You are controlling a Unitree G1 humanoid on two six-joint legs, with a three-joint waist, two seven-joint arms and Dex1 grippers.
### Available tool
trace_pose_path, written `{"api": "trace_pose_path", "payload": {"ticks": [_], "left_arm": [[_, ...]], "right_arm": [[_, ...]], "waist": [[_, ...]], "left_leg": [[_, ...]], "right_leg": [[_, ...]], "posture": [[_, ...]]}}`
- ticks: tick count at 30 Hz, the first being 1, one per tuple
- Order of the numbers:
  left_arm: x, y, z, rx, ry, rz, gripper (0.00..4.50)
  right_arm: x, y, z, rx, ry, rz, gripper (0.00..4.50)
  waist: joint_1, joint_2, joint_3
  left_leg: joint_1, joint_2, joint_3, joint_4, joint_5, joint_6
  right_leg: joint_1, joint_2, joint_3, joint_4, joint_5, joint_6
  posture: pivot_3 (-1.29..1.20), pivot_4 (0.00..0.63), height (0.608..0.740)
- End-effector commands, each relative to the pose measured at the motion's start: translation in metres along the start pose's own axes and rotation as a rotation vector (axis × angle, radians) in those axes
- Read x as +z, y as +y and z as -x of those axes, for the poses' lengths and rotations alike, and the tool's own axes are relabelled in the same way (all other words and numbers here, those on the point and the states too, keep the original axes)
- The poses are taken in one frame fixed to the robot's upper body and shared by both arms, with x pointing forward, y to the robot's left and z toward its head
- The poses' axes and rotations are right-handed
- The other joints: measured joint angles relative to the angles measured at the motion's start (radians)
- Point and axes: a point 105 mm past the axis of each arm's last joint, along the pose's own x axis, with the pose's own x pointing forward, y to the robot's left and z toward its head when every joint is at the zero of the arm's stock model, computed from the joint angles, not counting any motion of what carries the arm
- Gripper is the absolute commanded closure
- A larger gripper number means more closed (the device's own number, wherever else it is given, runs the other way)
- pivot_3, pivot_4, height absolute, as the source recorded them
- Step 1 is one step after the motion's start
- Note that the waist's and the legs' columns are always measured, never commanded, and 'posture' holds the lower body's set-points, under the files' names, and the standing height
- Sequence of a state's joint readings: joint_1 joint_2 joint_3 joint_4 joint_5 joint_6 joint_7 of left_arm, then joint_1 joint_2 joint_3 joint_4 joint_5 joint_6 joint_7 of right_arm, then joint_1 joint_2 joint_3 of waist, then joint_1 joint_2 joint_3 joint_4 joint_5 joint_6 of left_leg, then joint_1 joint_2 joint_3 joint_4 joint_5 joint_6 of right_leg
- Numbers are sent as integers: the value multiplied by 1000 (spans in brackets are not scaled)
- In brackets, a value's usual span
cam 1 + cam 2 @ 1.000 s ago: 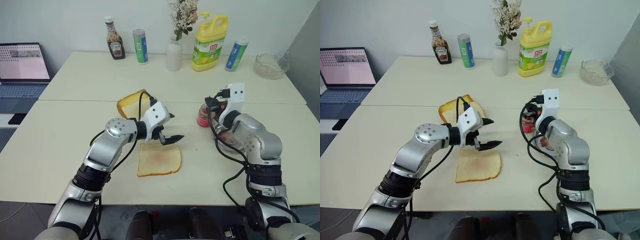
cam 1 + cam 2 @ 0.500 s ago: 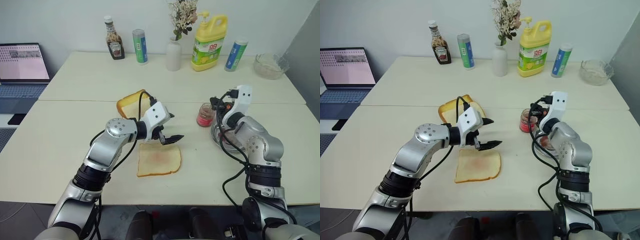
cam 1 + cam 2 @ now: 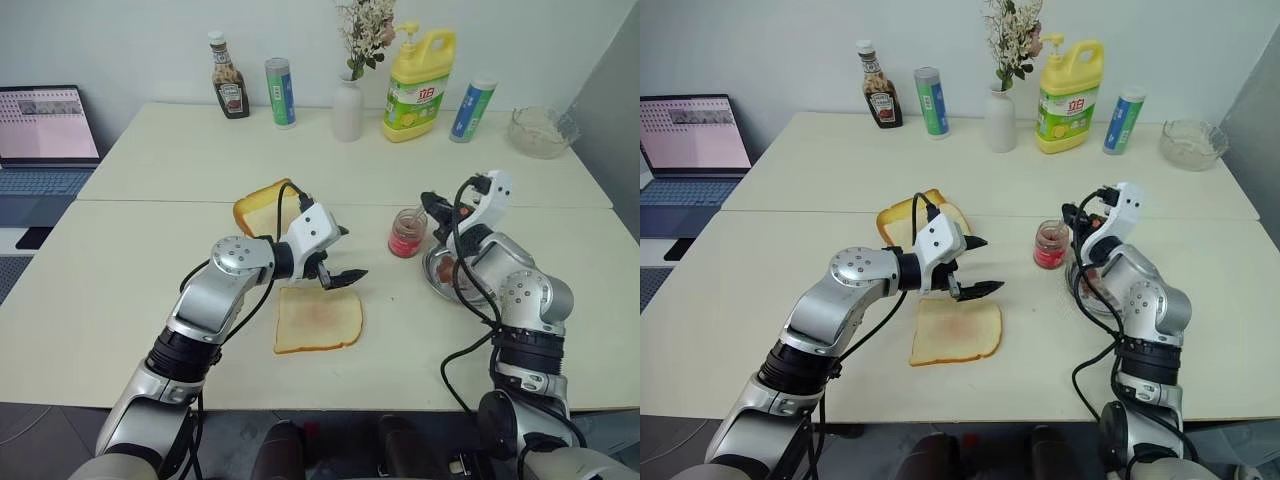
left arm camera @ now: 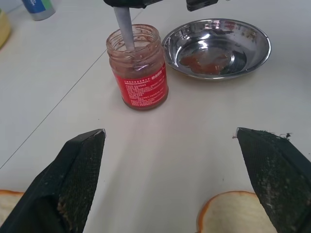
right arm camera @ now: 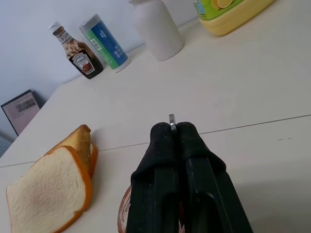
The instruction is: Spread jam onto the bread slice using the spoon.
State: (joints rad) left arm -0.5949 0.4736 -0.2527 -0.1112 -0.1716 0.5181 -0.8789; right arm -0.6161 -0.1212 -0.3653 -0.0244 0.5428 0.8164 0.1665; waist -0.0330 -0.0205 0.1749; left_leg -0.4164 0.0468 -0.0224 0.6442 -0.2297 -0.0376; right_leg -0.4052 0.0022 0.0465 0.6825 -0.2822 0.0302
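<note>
Left gripper [image 3: 337, 262]: fingers spread wide, nothing between them; hovers above the table just past the far edge of the bread slice, pointing toward the jar.
Right gripper [image 5: 176, 133]: fingers pressed together, clamped on the spoon handle; sits over the jam jar.
Spoon [image 4: 123, 28]: handle stands near upright, lower end down inside the jar mouth; bowl hidden in the jar.
Jam jar [image 3: 407, 232]: clear glass, red label, lid off, upright on the table between the bread slice and the steel dish; red-pink jam smeared on the inner wall.
Bread slice [image 3: 320, 318]: lies flat on the table near the front edge, face faintly browned at the centre, no jam visible on it.
Steel dish [image 4: 216, 47]: just beside the jar, reddish smears in the bottom.
Spare bread [image 3: 264, 207]: thick orange-crusted pieces behind the left gripper.
Back row: ketchup bottle [image 3: 229, 90], white vase [image 3: 348, 110], yellow detergent jug [image 3: 419, 85].
</note>
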Motion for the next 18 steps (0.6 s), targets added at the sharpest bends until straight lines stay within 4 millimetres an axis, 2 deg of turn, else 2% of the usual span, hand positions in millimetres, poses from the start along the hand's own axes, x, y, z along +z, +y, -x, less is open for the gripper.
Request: {"api": "trace_pose_path", "payload": {"ticks": [1,18], "left_arm": [[9,0,0,6,-22,-42,0],[9,0,-1,7,-23,-45,0]], "right_arm": [[22,11,1,42,-76,-23,4438],[39,-5,8,-18,-139,-194,4438]], "waist": [[0,0,0],[0,0,0]], "left_leg": [[0,0,0,0,0,0],[0,0,0,0,0,0]], "right_leg": [[0,0,0,0,0,0],[0,0,0,0,0,0]], "posture": [[0,150,740],[0,150,740]]}}
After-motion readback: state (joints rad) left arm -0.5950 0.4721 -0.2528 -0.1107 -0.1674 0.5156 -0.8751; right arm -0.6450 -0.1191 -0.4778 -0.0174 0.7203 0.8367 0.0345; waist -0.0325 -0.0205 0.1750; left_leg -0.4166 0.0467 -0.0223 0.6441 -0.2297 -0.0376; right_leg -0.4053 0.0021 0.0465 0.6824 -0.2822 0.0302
